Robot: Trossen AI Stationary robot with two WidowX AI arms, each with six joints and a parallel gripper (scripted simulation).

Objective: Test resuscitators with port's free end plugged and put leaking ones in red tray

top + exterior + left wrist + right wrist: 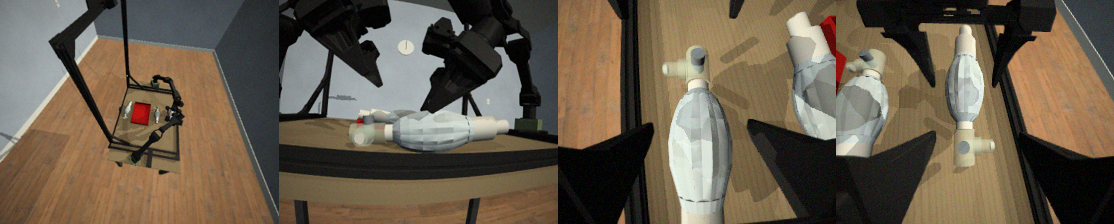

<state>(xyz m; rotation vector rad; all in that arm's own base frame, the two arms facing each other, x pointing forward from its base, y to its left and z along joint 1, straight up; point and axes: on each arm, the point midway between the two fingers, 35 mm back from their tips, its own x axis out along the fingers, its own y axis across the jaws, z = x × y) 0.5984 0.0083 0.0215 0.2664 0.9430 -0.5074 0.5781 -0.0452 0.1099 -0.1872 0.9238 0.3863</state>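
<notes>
Three white resuscitators lie on the table. One unit (pixel 170 111) (pixel 435 131) (pixel 700 145) (pixel 965 85) lies along the table's edge. Its valve and side port (pixel 672 68) (pixel 984 146) (pixel 360 138) point away from the left arm. My left gripper (pixel 174 110) (pixel 427 107) (pixel 700 125) (pixel 964 86) is open, with its fingers on either side of this bag and apart from it. My right gripper (pixel 177 119) (pixel 378 83) (pixel 978 135) is open above the valve end. A second unit (pixel 156 115) (pixel 813 95) (pixel 858 110) lies between this one and the empty red tray (pixel 141 113) (pixel 830 30). The third unit (pixel 127 110) lies on the tray's other side.
A black frame rail (pixel 630 100) (pixel 1011 100) runs along the table's edge right beside the unit under the grippers, with wooden floor beyond it. A tall black gantry (pixel 79 81) stands over the table's other side. Both arm bases (pixel 155 82) (pixel 135 159) stand at the table's ends.
</notes>
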